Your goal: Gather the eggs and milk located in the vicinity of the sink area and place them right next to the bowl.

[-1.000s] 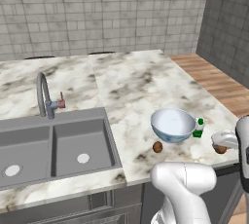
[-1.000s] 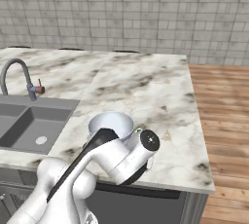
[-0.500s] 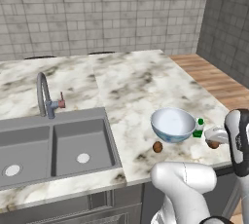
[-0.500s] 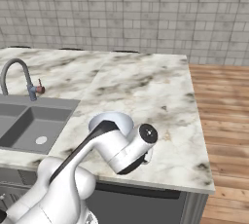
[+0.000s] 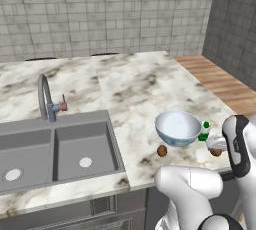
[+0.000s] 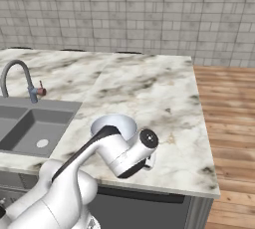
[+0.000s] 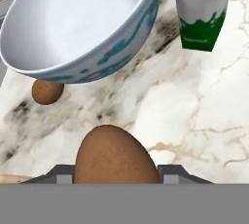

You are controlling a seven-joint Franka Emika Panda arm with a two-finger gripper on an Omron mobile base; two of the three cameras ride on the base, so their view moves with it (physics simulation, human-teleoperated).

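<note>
Claw [image 7: 115, 177]: clamped on one brown egg [image 7: 115, 156], above the bench [image 5: 140, 89] front edge. Bowl [image 5: 177, 127], milk [image 5: 204, 131], second egg [image 5: 162, 150]: grouped near that front edge, right of the sink [image 5: 55, 149].

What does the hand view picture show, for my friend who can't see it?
A brown egg sits close up between the end effector fingertips, above a marble counter. Beyond it stands a big pale blue-white bowl, with a second brown egg beside it and a green-and-white milk carton on the bowl's other side.
</note>
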